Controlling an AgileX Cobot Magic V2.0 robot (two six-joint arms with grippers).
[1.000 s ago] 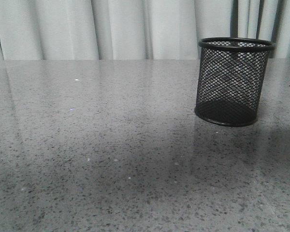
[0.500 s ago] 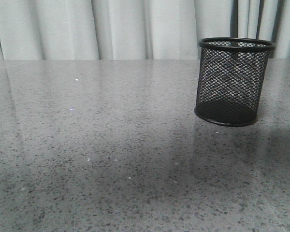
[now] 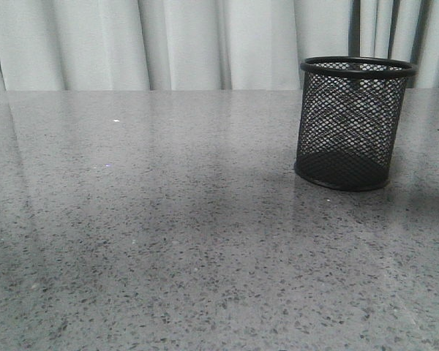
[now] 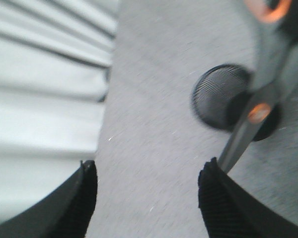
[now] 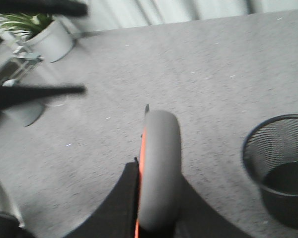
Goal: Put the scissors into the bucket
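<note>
The bucket (image 3: 351,124), a black wire-mesh cup, stands upright at the right of the grey speckled table, and nothing shows inside it. No gripper shows in the front view. In the right wrist view my right gripper (image 5: 159,201) is shut on a grey, orange-lined handle loop of the scissors (image 5: 159,163), above the table, with the bucket (image 5: 275,136) off to one side. In the left wrist view my left gripper (image 4: 148,171) is open and empty, high over the table. There the scissors (image 4: 248,126) are held about level in front of the bucket (image 4: 216,96).
Pale curtains hang behind the table (image 3: 168,219). In the right wrist view a potted plant (image 5: 44,34) stands beyond the table's far side, and two dark blurred bars (image 5: 39,94) cross one corner of that view.
The bucket has not moved. The dark shadow across the table's near part in the front view has faded and shifted.
</note>
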